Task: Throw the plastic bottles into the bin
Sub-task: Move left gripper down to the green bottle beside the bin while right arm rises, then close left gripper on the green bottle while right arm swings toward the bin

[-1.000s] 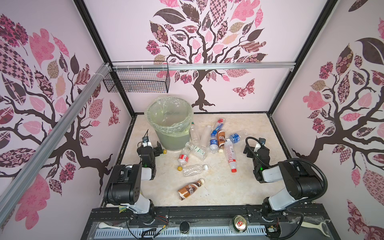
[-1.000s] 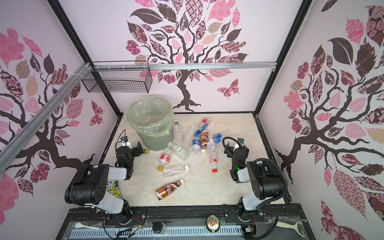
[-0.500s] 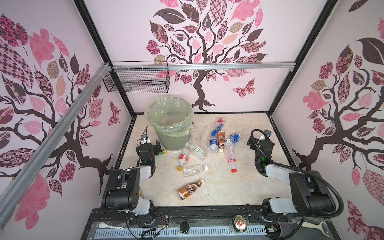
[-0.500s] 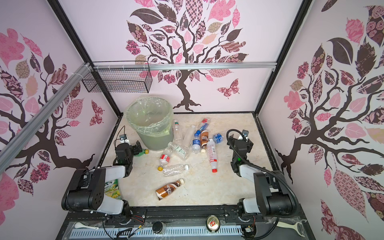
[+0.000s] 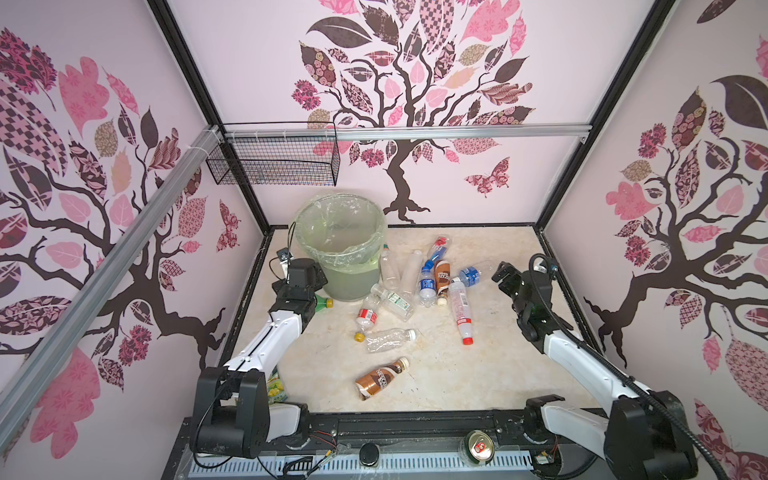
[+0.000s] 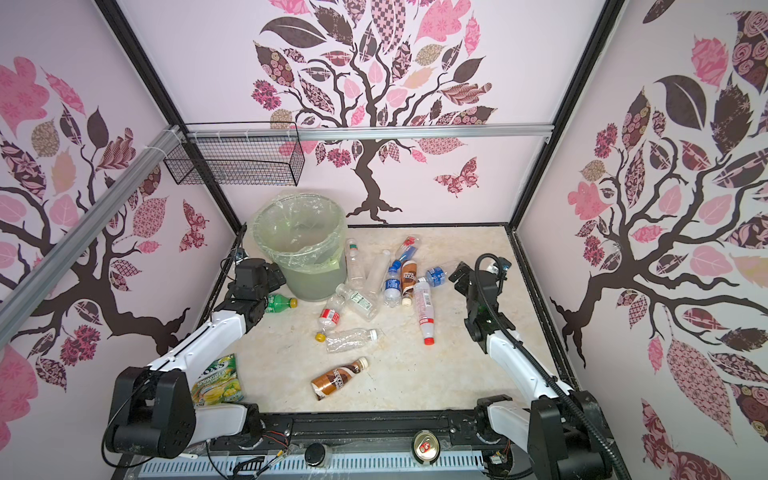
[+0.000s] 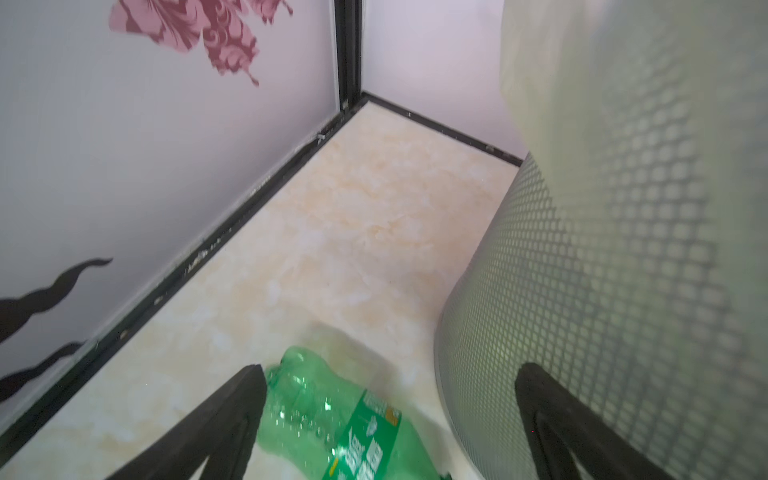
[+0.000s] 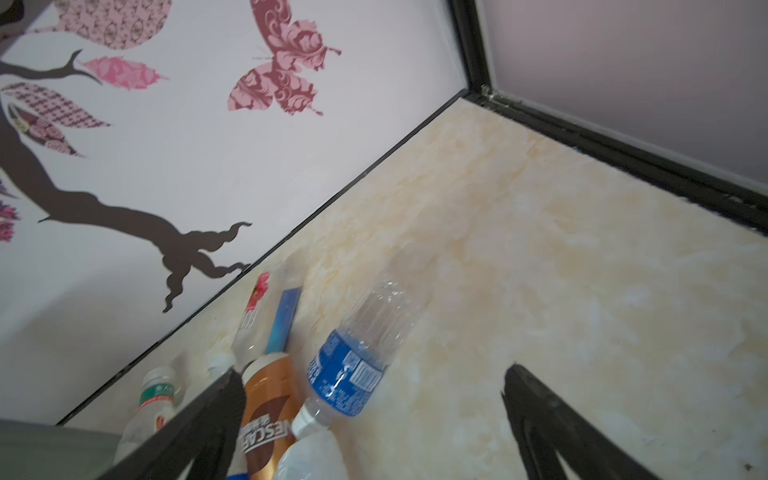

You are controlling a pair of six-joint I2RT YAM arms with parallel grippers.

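The bin (image 5: 353, 286) stands at the far left, lined with a clear bag; in the left wrist view its mesh wall (image 7: 602, 291) fills one side. Several plastic bottles lie on the floor: a green one (image 5: 322, 302) beside the bin, a blue-labelled one (image 5: 469, 275), a brown one (image 5: 442, 276), a red-capped one (image 5: 460, 309) and a brown one (image 5: 380, 379) near the front. My left gripper (image 5: 309, 274) (image 7: 392, 370) is open over the green bottle (image 7: 332, 419). My right gripper (image 5: 505, 276) (image 8: 374, 373) is open to the right of the blue-labelled bottle (image 8: 353, 374).
A black wire basket (image 5: 274, 162) hangs on the back rail above the bin. A green snack packet (image 6: 216, 380) lies by the left arm's base. A metal can (image 5: 478, 446) sits on the front rail. Walls enclose three sides.
Both arms have unfolded and raised their grippers. The left gripper moved up beside the bin and the right one beside the bottle cluster. Both stayed open.
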